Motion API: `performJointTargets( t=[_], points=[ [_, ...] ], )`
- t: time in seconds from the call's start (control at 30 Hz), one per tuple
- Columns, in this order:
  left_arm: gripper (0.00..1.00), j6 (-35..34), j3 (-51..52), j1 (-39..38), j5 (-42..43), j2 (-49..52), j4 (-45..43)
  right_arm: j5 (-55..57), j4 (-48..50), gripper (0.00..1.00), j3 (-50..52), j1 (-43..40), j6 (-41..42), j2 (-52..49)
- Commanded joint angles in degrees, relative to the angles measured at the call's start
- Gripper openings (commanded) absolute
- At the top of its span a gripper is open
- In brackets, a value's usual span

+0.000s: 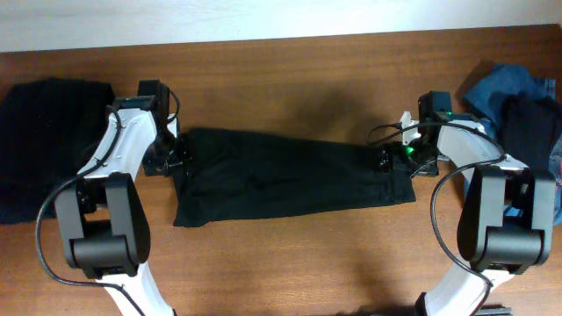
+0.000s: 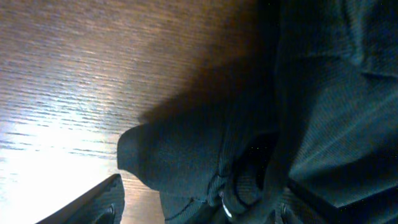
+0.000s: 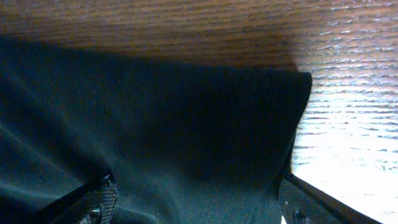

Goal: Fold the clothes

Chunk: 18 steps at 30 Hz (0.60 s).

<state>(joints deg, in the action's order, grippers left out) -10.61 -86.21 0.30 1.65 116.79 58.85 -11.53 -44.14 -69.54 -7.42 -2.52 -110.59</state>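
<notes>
Presents black garment [image 1: 281, 180] flat along table [image 1: 290, 70] for an even fold; places left hand [image 1: 178, 161] and right hand [image 1: 386, 161], both spread, astride opposite ends, ready to pinch.

1. Gleaming under the glare: table [image 1: 290, 70] of brown wood grain, smooth, semi-glossy.
2. Looking matt and soft: black garment [image 1: 290, 180] of fine knit cloth (barely reflecting light).
3. Showing dull woven blue denim [image 1: 505, 88]; shining smoothly, white plastic arm shells [image 1: 118, 145].

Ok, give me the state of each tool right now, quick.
Left tool: open, straddling the edge of the black garment, not clamped.
Right tool: open, straddling the same garment's corner, holding nothing.
</notes>
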Motion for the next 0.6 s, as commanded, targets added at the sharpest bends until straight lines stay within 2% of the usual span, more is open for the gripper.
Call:
performJointTargets(
  t=[0.0,0.17,0.27,0.3,0.37,0.57],
  points=[
    [0.75,-0.70,0.61,-0.13,0.02,0.24,-0.79,-3.96,0.96,0.88,2.16,0.68,-0.46,-5.09],
    [0.77,-0.70,2.10,-0.11,0.02,0.24,-1.81,-3.96,1.18,0.88,2.16,0.76,-0.46,-5.09],
    [0.85,-0.70,3.48,-0.13,0.04,0.35,-2.51,-4.20,1.44,0.88,2.16,0.76,-0.44,-5.09],
    [0.93,-0.70,3.91,-0.13,0.04,0.35,-2.71,-4.42,1.55,0.88,2.16,0.76,-0.46,-5.09],
    [0.99,-0.70,4.90,-0.13,0.04,0.35,-3.34,-4.61,1.68,0.88,2.16,0.76,-0.46,-5.09],
    [0.99,-0.66,8.48,-0.13,2.05,0.35,-6.38,-7.21,1.57,0.86,2.16,0.76,-0.46,-5.09]
  ],
)
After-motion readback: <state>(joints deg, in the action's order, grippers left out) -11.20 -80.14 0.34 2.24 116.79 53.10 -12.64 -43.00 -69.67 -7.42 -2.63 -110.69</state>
